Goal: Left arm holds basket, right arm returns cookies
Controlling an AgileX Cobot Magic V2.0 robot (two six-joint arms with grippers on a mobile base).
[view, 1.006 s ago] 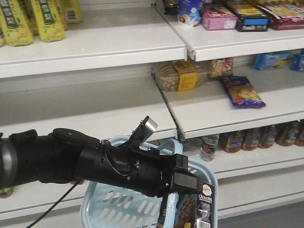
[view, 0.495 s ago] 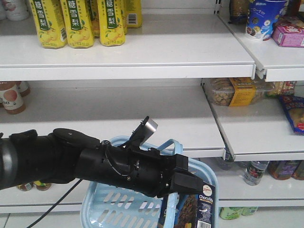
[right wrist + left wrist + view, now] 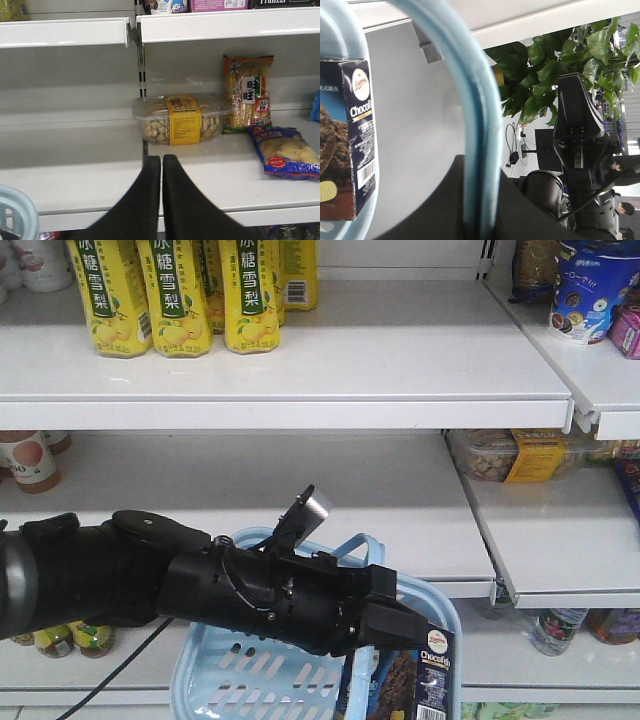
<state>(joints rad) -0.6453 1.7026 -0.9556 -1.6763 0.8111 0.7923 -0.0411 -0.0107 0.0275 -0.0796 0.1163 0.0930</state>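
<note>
Left arm [image 3: 120, 580] reaches out level in front of the shelving. Left hand [image 3: 398, 625] is clamped on the hoop handle [image 3: 481, 125] of the basket [image 3: 215, 680], so the basket hangs from it. My read: this keeps the basket steady and open-topped for the other arm to reach in.

Cookies [image 3: 432, 678] stand upright at the basket's right end, just below and right of the left hand. Can't tell if they touch it.

Right hand [image 3: 161, 167] has its fingers pressed together with nothing between them. It's aimed at the shelf [image 3: 70, 185], with a clear snack tub [image 3: 182, 120] on the far side. Only the basket rim shows in that view's lower-left corner, so the cookies sit low and left of the right hand, apart from it.

Pick not yet started. The right hand will need to spread and drop into the basket.
</note>
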